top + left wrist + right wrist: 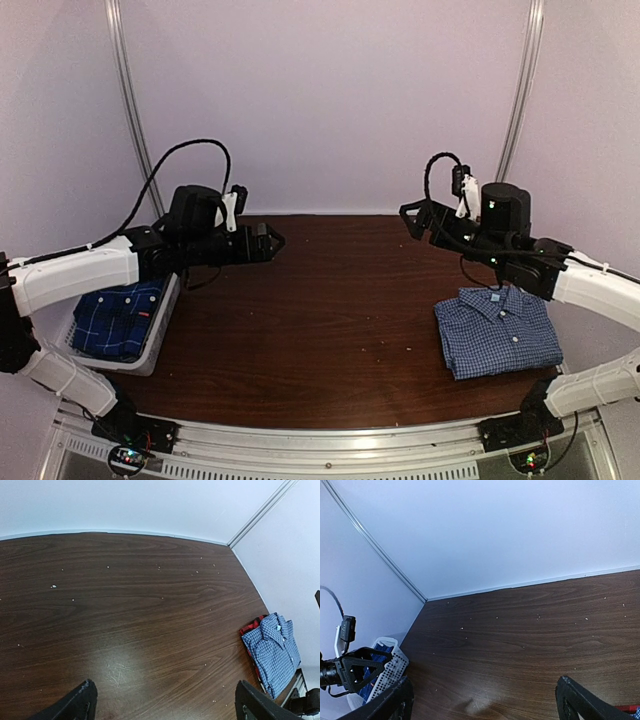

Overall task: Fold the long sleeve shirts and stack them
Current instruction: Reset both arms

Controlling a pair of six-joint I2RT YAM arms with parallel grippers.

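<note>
Folded blue gingham shirt (497,330), buttoned, red plaid shirt (249,628) seemingly beneath

Three views on my screen: one overhead, two wrist-mounted.

From above and behind the arm bases I look down over the whole table (330,330). My left wrist camera hangs raised, facing rightward across the wood to the folded gingham shirt (272,652); my right wrist camera faces leftward to the white basket (392,670). Both share the table's middle.
</note>
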